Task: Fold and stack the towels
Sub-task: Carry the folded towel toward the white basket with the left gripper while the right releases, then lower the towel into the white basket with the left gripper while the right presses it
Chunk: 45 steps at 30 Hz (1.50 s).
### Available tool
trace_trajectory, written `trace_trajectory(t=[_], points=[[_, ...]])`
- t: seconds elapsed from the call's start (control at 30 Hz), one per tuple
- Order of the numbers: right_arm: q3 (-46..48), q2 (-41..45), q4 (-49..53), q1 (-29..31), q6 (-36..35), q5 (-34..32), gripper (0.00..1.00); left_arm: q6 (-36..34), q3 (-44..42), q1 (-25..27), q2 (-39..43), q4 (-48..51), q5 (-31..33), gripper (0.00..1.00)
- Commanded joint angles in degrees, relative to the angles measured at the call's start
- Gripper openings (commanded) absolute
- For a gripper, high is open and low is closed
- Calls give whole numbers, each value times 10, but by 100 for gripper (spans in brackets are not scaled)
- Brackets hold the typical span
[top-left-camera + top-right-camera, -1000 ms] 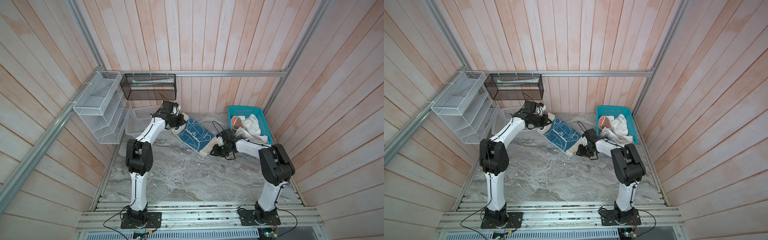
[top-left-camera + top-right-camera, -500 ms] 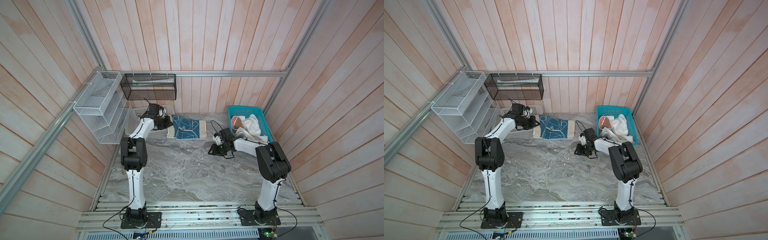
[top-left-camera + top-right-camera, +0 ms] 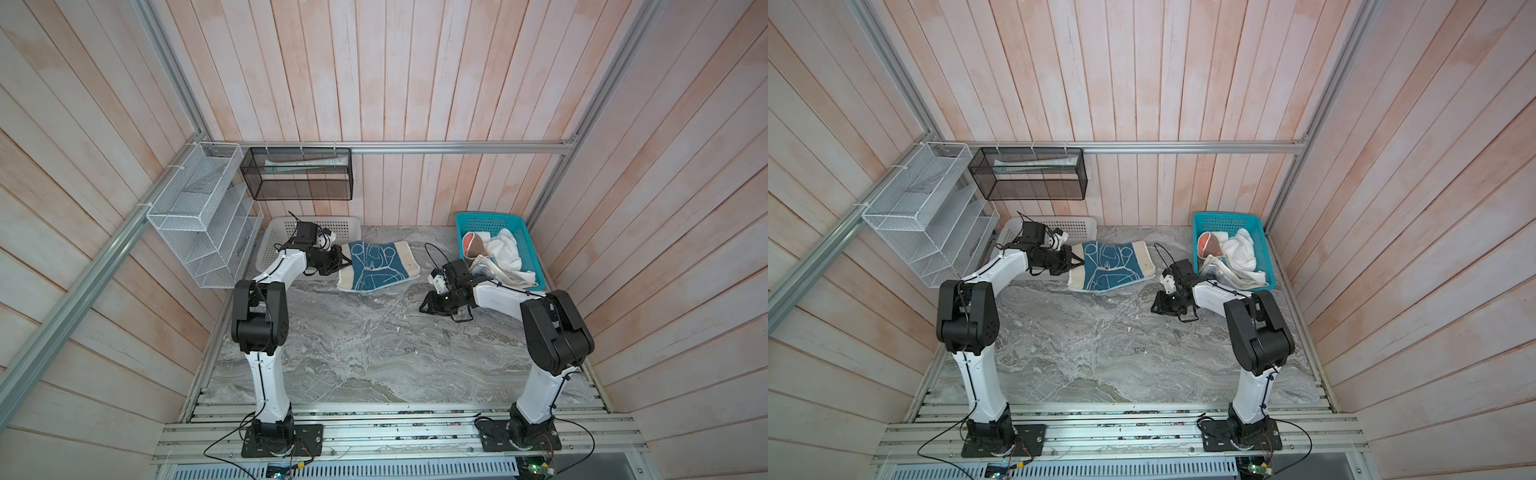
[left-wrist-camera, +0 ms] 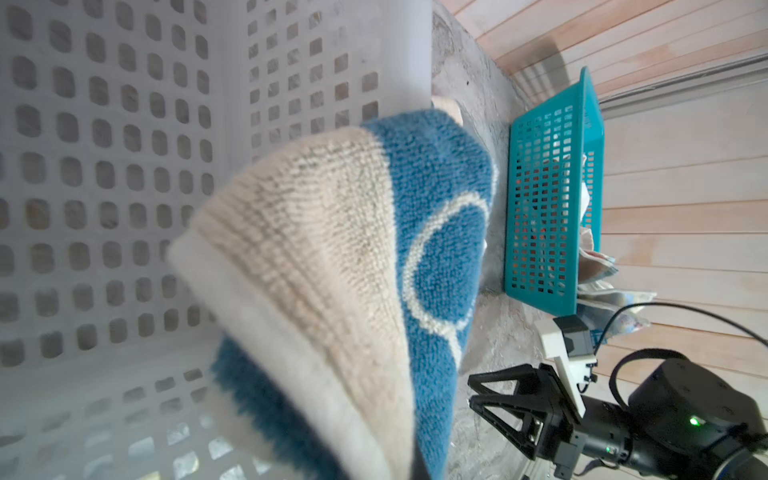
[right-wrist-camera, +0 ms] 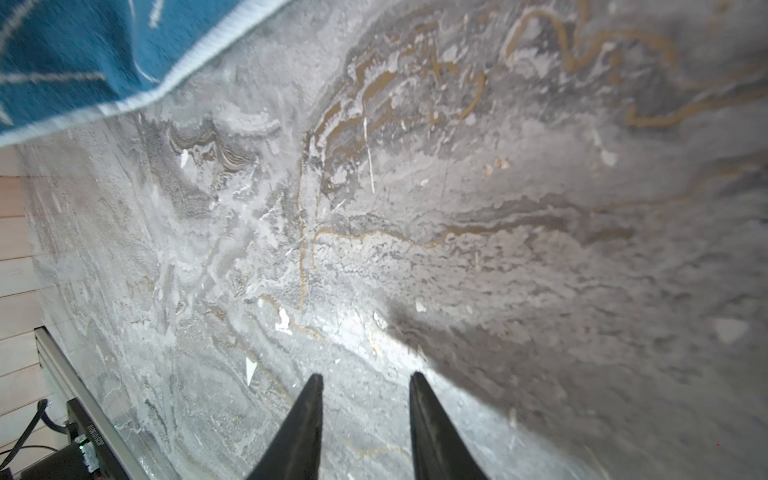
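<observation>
Towel (image 3: 376,266) leftward, at white basket's (image 3: 338,226) rim

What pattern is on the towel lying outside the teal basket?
The towel: blue, cream end borders, white outline drawing; clearest in a top view.

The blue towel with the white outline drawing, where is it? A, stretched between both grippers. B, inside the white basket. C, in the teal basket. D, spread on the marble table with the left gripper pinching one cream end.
D: in both top views the blue towel lies on the marble table, one cream end in the left gripper; the right gripper is open, apart from it.
</observation>
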State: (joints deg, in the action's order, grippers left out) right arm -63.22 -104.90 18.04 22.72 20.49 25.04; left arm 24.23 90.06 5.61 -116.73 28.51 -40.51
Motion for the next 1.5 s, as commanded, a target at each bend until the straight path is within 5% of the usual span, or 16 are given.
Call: trace_trajectory(t=[0.0, 0.4, 0.6, 0.8, 0.97, 1.3, 1.47], points=[[6, 27, 16, -1, -9, -13, 36, 31, -49, 28, 34, -7, -16, 0], [25, 69, 36, -11, -19, -24, 36, 74, -91, 120, 92, -29, 27, 0], [1, 92, 81, -17, -37, -52, 35, -17, 97, 124, 64, 121, 95, 0], [11, 140, 57, -23, -10, -60, 34, -111, 408, 125, -29, 306, 126, 0], [9, 148, 57, -23, -4, -58, 33, -131, 592, 102, -101, 384, 106, 0], [-5, 149, 69, -23, 2, -48, 33, -180, 521, -41, -42, 372, -11, 0], [-10, 132, 38, -11, 32, -20, 35, -249, 437, -78, -75, 372, 84, 0]])
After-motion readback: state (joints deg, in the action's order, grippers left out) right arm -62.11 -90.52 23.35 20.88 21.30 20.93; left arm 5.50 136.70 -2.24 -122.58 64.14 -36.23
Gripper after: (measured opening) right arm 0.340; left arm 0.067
